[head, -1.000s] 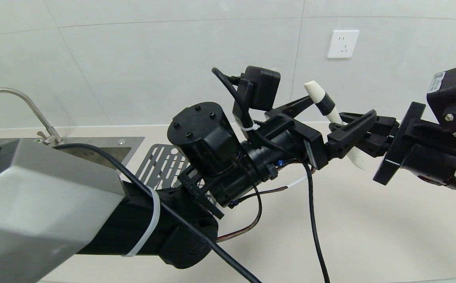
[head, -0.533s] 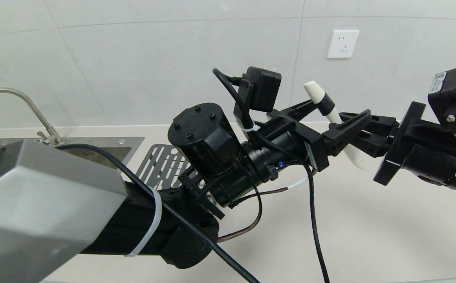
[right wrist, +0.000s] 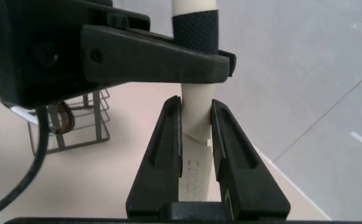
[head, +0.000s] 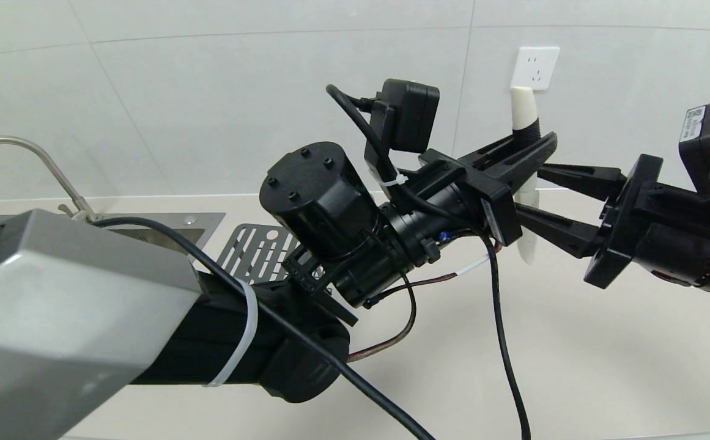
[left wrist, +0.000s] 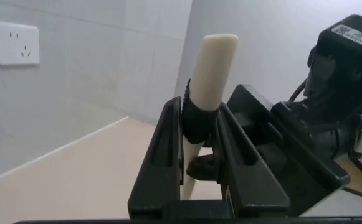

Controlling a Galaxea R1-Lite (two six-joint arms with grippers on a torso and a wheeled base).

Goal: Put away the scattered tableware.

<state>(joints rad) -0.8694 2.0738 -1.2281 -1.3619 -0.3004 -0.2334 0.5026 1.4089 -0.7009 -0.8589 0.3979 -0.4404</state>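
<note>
A white utensil [head: 523,110] with a black band on its handle stands upright in the air above the counter. My left gripper [head: 535,150] is shut on it at the band, as the left wrist view shows, with the utensil [left wrist: 213,62] rising between the left gripper's [left wrist: 198,115] fingers. My right gripper [head: 529,189] faces it from the right, open, with one finger on each side of the utensil's lower part. In the right wrist view the utensil [right wrist: 193,143] runs down between the right gripper's [right wrist: 196,106] spread fingers, below the left gripper's jaws.
A steel sink with a curved faucet [head: 18,146] sits at the far left of the beige counter [head: 605,342]. A slotted metal drain rack [head: 251,250] lies beside the sink, and the rack [right wrist: 81,124] shows behind the left arm. A wall socket [head: 535,61] is on the tiled wall.
The right gripper has opened and let go of the utensil. The left gripper, shut on it, has risen a little and turned the utensil from tilted to upright.
</note>
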